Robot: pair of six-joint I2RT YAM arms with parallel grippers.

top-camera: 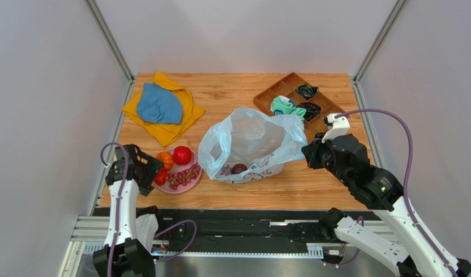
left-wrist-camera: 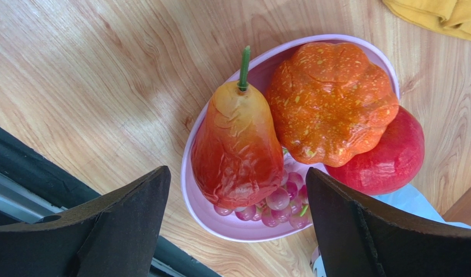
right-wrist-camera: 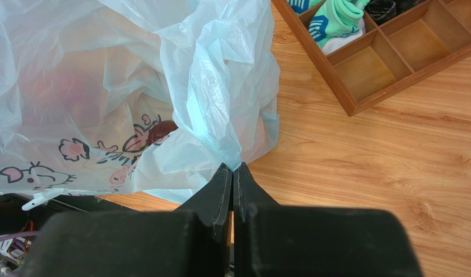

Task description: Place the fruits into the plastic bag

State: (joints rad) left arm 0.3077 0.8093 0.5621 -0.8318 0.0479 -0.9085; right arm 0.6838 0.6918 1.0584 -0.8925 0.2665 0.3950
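Observation:
The pale blue plastic bag [top-camera: 249,141] lies mid-table, with a dark plum [top-camera: 239,168] inside it. My right gripper [top-camera: 306,154] is shut on the bag's right edge, as the right wrist view [right-wrist-camera: 232,168] shows. That view also shows the bag [right-wrist-camera: 134,81] and the plum [right-wrist-camera: 161,131]. The pink plate [top-camera: 187,188] holds an orange fruit [top-camera: 165,160], a red apple [top-camera: 182,154] and grapes [top-camera: 184,175]. My left gripper [top-camera: 155,171] is open and empty above the plate's left side. Between its jaws [left-wrist-camera: 236,173] I see a red-orange pear-shaped fruit [left-wrist-camera: 238,144] and the grapes, with the orange fruit [left-wrist-camera: 330,98] and the apple [left-wrist-camera: 391,156] further right.
A blue cloth on a yellow cloth [top-camera: 160,107] lies at the back left. A wooden divided tray [top-camera: 278,91] with socks stands at the back right, just behind the bag, and shows in the right wrist view [right-wrist-camera: 382,63]. The table's near edge runs just below the plate.

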